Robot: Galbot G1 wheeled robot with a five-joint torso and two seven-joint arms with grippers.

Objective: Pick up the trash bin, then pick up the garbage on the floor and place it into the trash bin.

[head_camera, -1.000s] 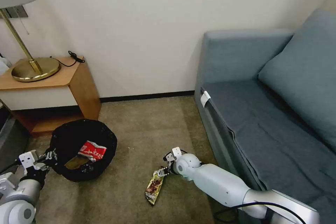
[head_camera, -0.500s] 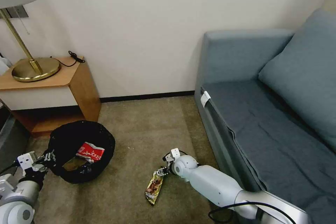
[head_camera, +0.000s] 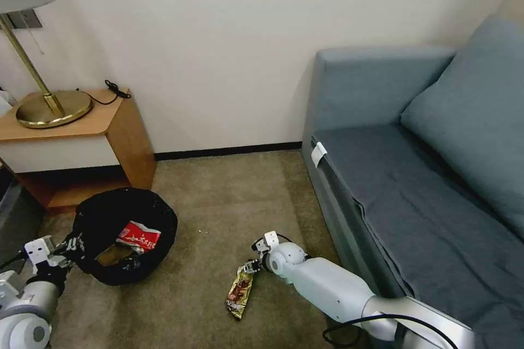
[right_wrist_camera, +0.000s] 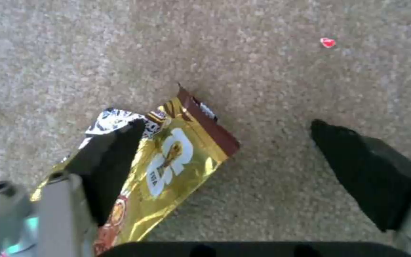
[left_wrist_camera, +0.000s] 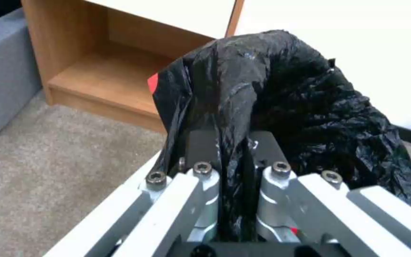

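Right now I see my left end effector (left_wrist_camera: 232, 160) pinching the trash bin (head_camera: 124, 241) rim, my right end effector (right_wrist_camera: 229, 157) spread over the snack wrapper (right_wrist_camera: 167, 167) on the carpet (head_camera: 218, 196).

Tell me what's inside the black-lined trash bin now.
Inside the round black-bag-lined trash bin lie a crushed red-and-white carton and something brown beneath it. Anything deeper is hidden by the bag's folds.

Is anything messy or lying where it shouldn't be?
Yes. A gold-brown snack wrapper lies flat on the carpet instead of in the trash bin. The right claw hangs open over its end. The left claw pinches the bin's black bag.
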